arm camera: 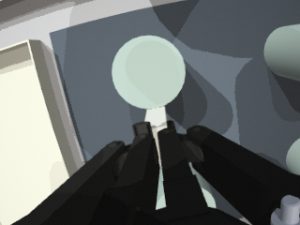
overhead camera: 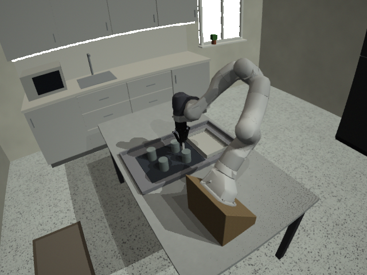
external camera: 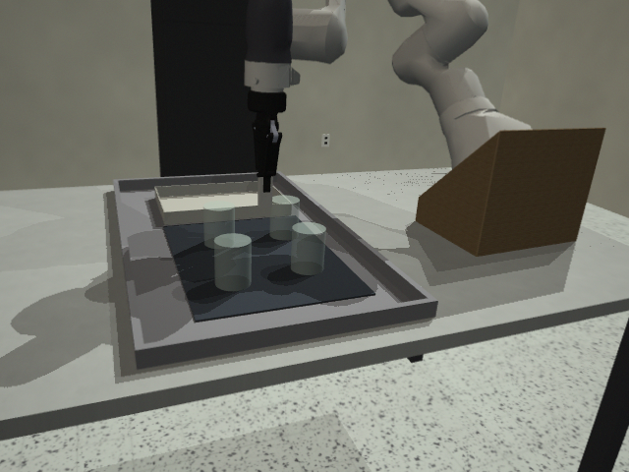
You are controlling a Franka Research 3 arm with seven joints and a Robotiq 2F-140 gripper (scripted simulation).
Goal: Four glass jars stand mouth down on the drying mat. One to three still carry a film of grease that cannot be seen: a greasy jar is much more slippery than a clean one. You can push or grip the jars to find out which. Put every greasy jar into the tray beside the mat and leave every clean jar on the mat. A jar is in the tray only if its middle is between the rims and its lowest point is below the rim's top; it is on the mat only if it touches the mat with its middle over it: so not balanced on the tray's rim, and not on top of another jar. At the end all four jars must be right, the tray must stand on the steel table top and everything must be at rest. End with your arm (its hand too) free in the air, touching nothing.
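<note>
Four pale glass jars stand mouth down on the dark mat [overhead camera: 153, 176] [external camera: 314, 289] [arm camera: 94, 56]. The jar nearest the tray [overhead camera: 175, 146] [external camera: 284, 215] [arm camera: 148, 71] is right in front of my gripper [overhead camera: 182, 145] [external camera: 265, 188] [arm camera: 153, 127]. The gripper is shut, empty and pointing down, with its tips at that jar's side near its top; I cannot tell if they touch. The other jars are the right one [overhead camera: 186, 155] [external camera: 308, 248], the front one [overhead camera: 163, 163] [external camera: 232, 262] and the left one [overhead camera: 151, 153] [external camera: 218, 223]. The cream tray [overhead camera: 207, 143] [external camera: 202, 203] [arm camera: 19, 150] beside the mat holds nothing.
A low grey rimmed frame [overhead camera: 142, 189] [external camera: 284, 329] surrounds the mat and tray on the steel table. The brown wedge block [overhead camera: 219, 216] [external camera: 507, 193] bearing the arm's base stands close to the mat. The arm reaches over the tray side.
</note>
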